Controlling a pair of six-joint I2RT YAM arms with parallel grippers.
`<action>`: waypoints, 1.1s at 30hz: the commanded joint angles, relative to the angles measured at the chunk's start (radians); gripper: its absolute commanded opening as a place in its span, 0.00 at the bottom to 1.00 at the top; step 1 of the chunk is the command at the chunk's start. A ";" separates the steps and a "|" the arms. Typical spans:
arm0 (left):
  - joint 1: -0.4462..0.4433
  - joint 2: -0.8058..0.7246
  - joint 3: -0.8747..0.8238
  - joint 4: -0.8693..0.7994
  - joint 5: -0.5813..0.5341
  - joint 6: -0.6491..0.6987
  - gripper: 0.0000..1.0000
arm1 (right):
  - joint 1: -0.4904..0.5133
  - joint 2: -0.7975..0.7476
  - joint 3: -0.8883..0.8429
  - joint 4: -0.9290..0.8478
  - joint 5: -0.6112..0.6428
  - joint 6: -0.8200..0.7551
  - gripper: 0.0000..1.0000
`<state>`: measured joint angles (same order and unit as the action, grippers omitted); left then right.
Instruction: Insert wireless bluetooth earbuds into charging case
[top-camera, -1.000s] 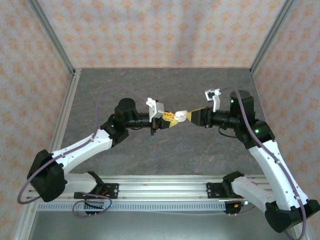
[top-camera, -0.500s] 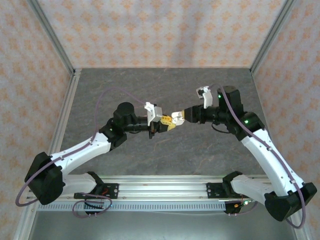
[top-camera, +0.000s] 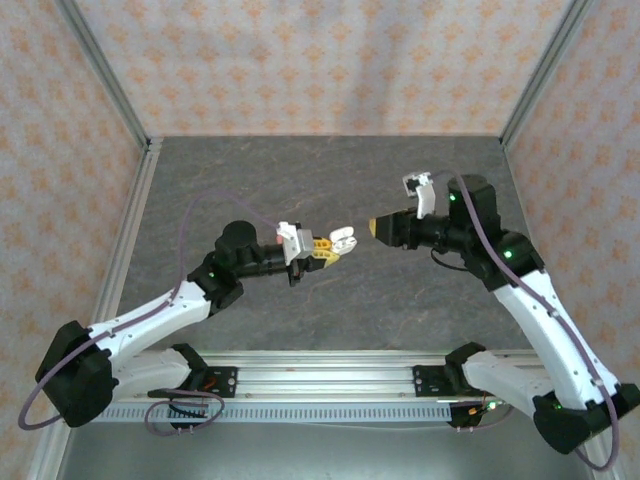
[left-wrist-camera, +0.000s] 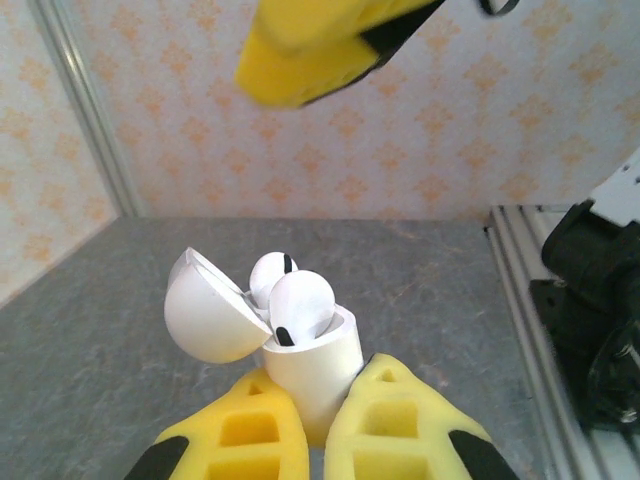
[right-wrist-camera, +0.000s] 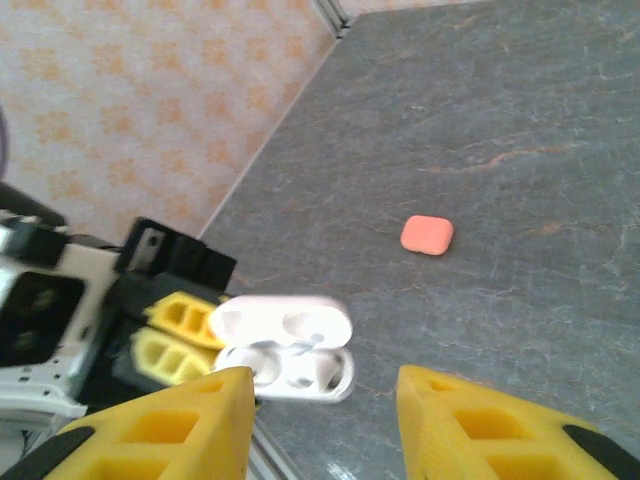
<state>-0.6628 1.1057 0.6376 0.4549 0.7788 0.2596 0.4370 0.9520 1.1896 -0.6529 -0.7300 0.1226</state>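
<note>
Left arm (top-camera: 150, 310), right arm (top-camera: 548, 322): white shell links, black rounded joint housings. Lavender-grey cable (top-camera: 200, 214) runs in loose loop along each arm. Small green lights (top-camera: 510, 253) on right arm's black joints. White bracket (top-camera: 421, 190) atop each wrist. Left gripper (top-camera: 326, 250), right gripper (top-camera: 375, 226): chunky yellow fingers (left-wrist-camera: 245, 440), rectangular hollow pockets, black patches on outer sides. Black base blocks (top-camera: 445, 376) at near edge.

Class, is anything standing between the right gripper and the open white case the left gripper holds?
Nothing visible does. The gap between the right gripper and the white case, clamped in the left gripper, is open air. The pink case lies well aside.
</note>
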 joint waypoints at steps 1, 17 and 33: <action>-0.026 -0.040 -0.020 0.086 -0.095 0.128 0.00 | 0.002 -0.046 -0.030 -0.015 -0.034 0.025 0.42; -0.059 -0.069 0.011 -0.045 -0.141 0.283 0.00 | 0.332 0.180 0.130 -0.109 0.228 -0.107 0.35; -0.060 -0.056 0.032 -0.054 -0.130 0.272 0.00 | 0.383 0.225 0.152 -0.188 0.331 -0.162 0.36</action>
<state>-0.7185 1.0534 0.6239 0.3847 0.6392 0.5251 0.8135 1.1770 1.3243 -0.8013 -0.4480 -0.0059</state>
